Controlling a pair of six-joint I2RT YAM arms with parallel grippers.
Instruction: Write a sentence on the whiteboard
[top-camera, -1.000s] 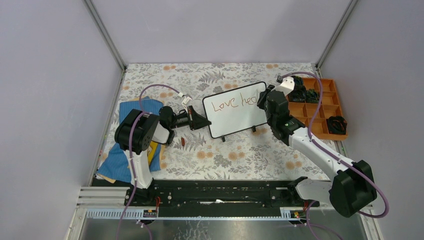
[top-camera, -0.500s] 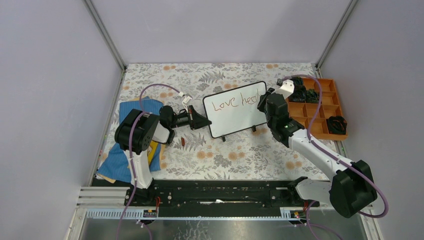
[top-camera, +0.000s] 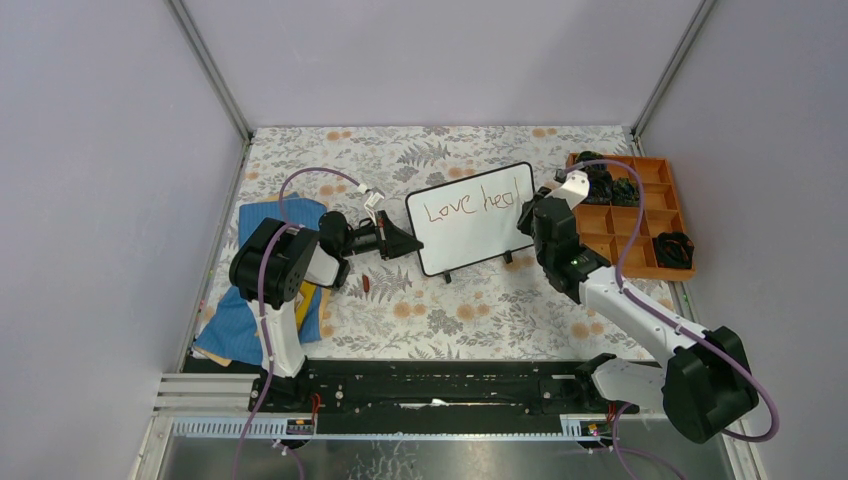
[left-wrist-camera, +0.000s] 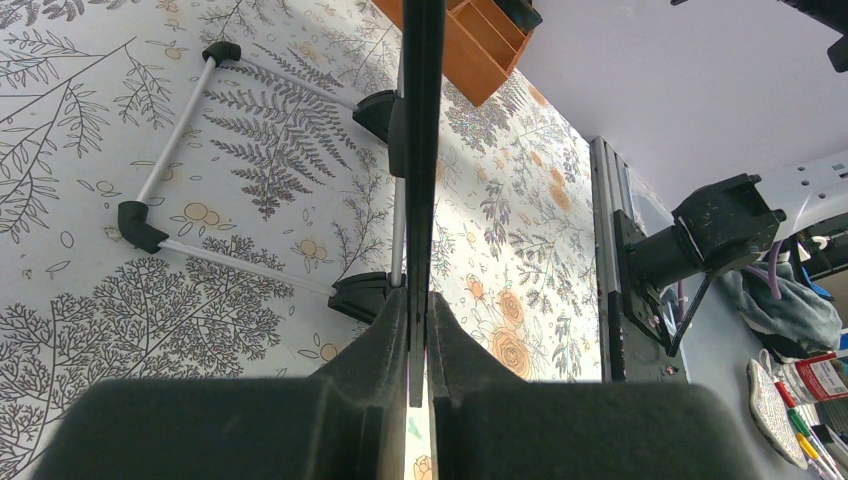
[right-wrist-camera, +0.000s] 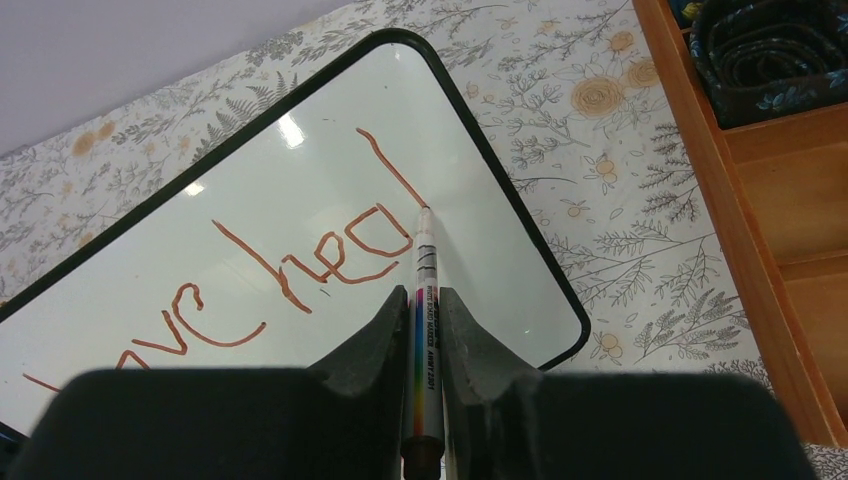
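Observation:
The whiteboard (top-camera: 470, 220) stands tilted on its two black feet mid-table, with a thin black frame. Red-brown writing on it, the sentence (top-camera: 468, 204), reads "Love heal". My left gripper (top-camera: 400, 241) is shut on the board's left edge; the left wrist view shows the frame edge (left-wrist-camera: 422, 150) clamped between its pads. My right gripper (top-camera: 528, 212) is shut on a whiteboard marker (right-wrist-camera: 424, 300) at the board's right end. The marker tip touches the foot of the "l" stroke (right-wrist-camera: 390, 170) in the right wrist view, on the board (right-wrist-camera: 300, 200).
An orange compartment tray (top-camera: 655, 265) with dark items stands right of the board, close to my right arm. Blue and yellow cloths (top-camera: 255, 290) lie at the left by my left arm. A small red-brown object (top-camera: 366, 284) lies on the floral table cover.
My right gripper has moved slightly down along the board; the writing now reads "heal" with the "l" drawn. The left arm has not moved.

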